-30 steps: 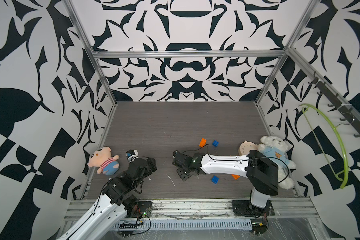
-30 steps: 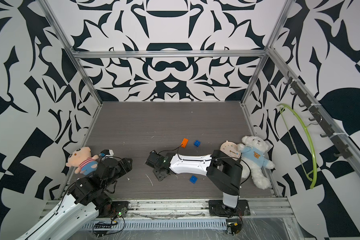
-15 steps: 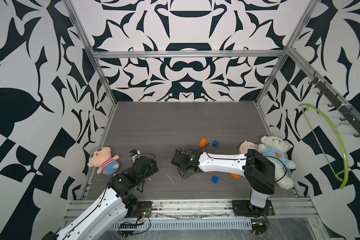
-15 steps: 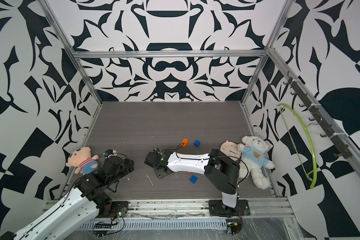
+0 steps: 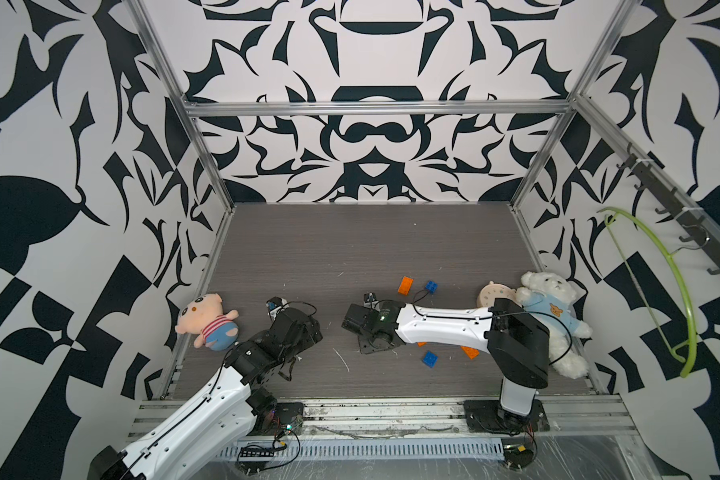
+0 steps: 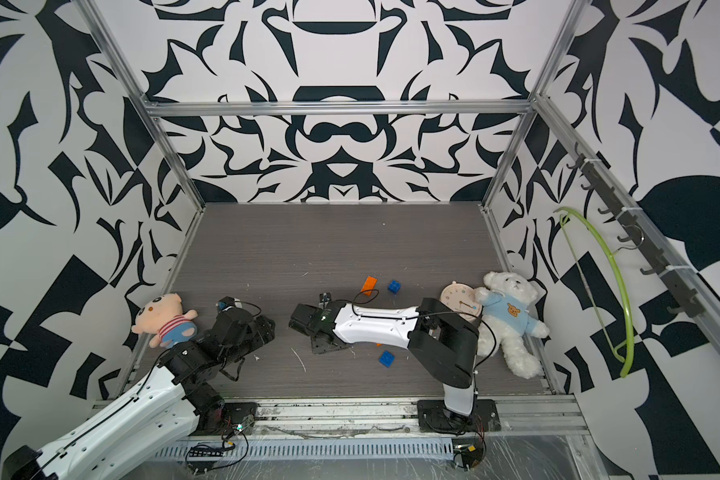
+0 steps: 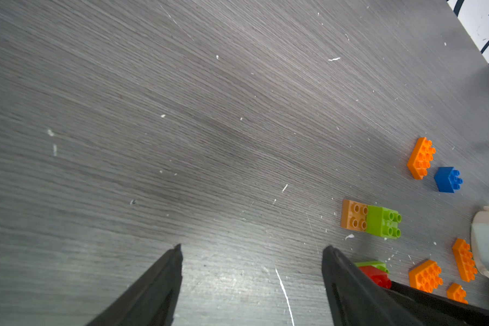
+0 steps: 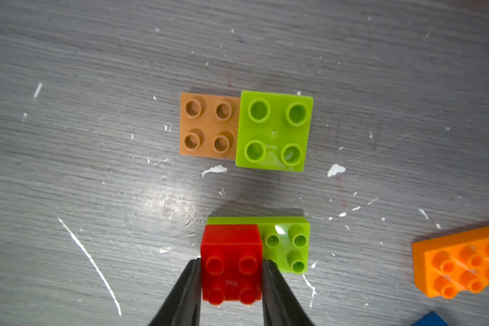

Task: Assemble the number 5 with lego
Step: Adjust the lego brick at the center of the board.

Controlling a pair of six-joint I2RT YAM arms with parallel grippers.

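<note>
Right wrist cam: my right gripper (image 8: pixel 232 262) is clamped on the red brick (image 8: pixel 230 245) atop a lime green brick (image 8: pixel 290 248), lower-middle in both top views; left gripper (image 7: pixel 252 247) gaping, empty.

Far table (image 5: pixel 371 241) lies open (lego (image 5: pixel 405 285) litters the near part)
</note>
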